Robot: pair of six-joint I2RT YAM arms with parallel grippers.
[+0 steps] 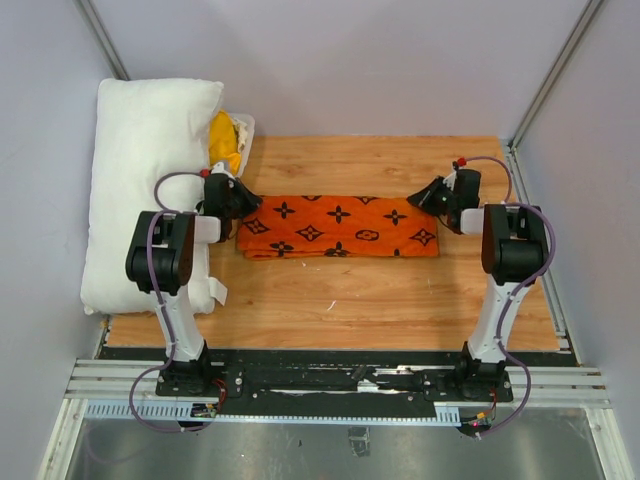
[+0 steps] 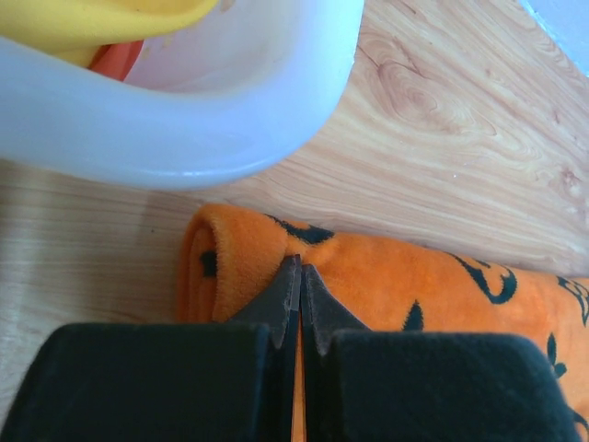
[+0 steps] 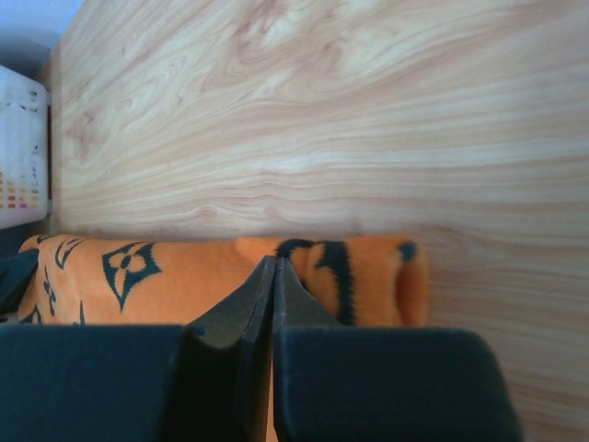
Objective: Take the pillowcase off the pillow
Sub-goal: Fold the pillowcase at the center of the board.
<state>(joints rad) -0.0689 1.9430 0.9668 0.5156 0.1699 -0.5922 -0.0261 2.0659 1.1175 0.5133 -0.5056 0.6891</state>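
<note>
The pillowcase, orange with black flower motifs, lies folded in a long flat strip across the middle of the wooden table. The plump white pillow rests bare along the table's left edge, apart from it. My left gripper is shut, its tips on the strip's rolled left end. My right gripper is also shut, its tips on the strip's right end. The fabric's back edge is pinched between each pair of fingers.
A white tub holding plain yellow cloth stands at the back left, beside the pillow and behind the left gripper. Bare wood spreads in front of and behind the folded strip. Grey walls enclose the table.
</note>
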